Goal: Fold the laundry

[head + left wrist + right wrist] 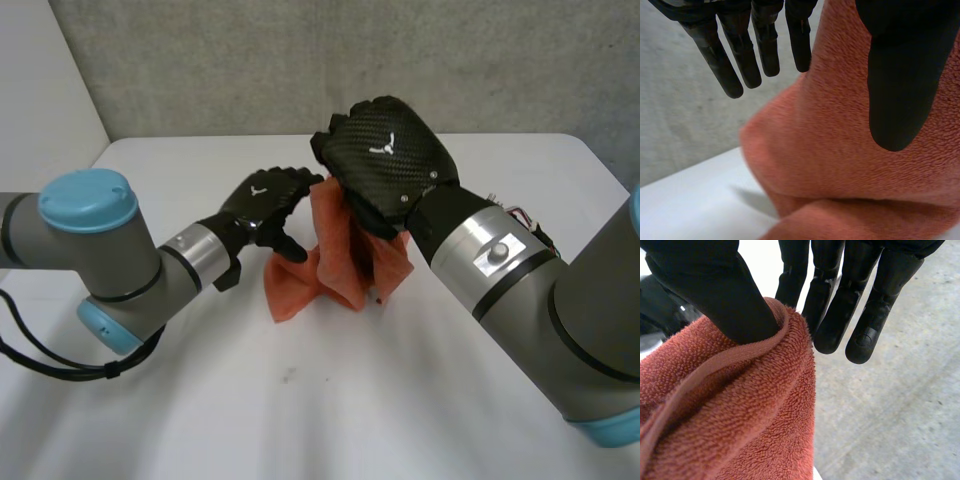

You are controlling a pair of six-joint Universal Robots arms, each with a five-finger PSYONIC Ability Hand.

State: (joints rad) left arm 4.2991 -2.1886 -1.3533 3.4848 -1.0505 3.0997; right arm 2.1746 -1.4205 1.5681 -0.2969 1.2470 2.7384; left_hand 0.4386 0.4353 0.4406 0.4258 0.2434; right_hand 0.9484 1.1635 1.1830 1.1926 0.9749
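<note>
Two black hands meet over the middle of the white table [300, 400], and I read them from my left arm across. My left hand [265, 203] has its fingers [740, 60] straight and spread, gripping nothing. Its thumb [900, 75] lies flat on the face of the orange terry towel [335, 255], and the towel's side edge runs just beside the nearest fingertip. Beyond those fingertips I see the bare grey wall [300, 60], and below them bare tabletop, so that side has room.

The towel hangs bunched between the two hands, its top raised and its lower folds down at the tabletop. My right hand [388, 150] has the top. In its wrist view the thumb presses the hemmed edge against the first of its straight fingers, a pinch right at the hem. The other fingers stick out past the edge, clear of the cloth, and past their tips I see only a bare grey surface. On the near side of both hands the table is wide and bare.
</note>
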